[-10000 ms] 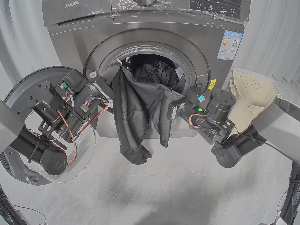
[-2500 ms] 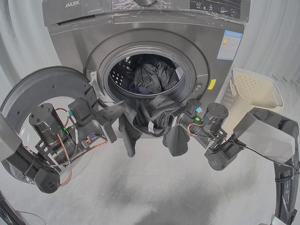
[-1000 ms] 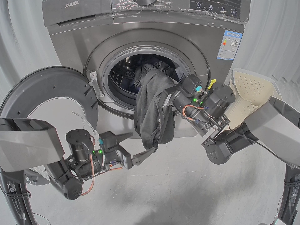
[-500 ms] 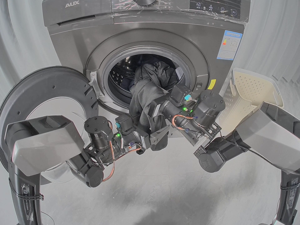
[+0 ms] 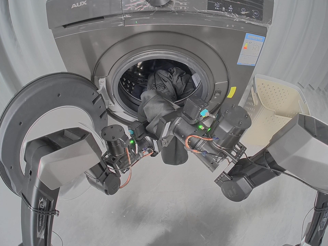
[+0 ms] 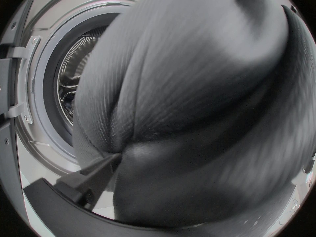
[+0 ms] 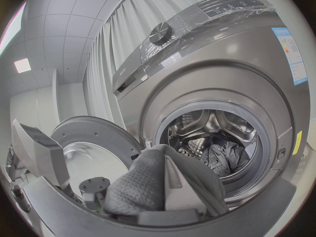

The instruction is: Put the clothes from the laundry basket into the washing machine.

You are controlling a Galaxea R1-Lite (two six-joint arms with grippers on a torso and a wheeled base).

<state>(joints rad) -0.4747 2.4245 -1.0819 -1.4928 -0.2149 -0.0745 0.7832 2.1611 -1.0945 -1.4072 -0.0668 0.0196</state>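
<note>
A dark garment (image 5: 154, 107) is bunched on the lower rim of the washing machine's (image 5: 85, 48) open drum, and one end (image 5: 174, 154) hangs down the front. My right gripper (image 5: 161, 125) is shut on the bunch just outside the rim; its pale finger (image 7: 179, 181) shows with the cloth (image 7: 141, 185) draped beside it. Below it, my left gripper (image 5: 156, 147) is open and pressed up into the hanging cloth (image 6: 184, 109). One finger (image 6: 98, 173) pokes into a fold and the other is covered. More dark clothes (image 5: 172, 81) lie inside the drum.
The round door (image 5: 51, 106) stands swung open at the left, close to my left arm. A pale laundry basket (image 5: 276, 103) leans against the machine's right side, with no clothes showing in it. Bare grey floor lies in front.
Over the last second my left arm swung in and its gripper pushed into the hanging cloth. My right gripper carried the garment higher and leftward onto the drum rim, so less hangs down.
</note>
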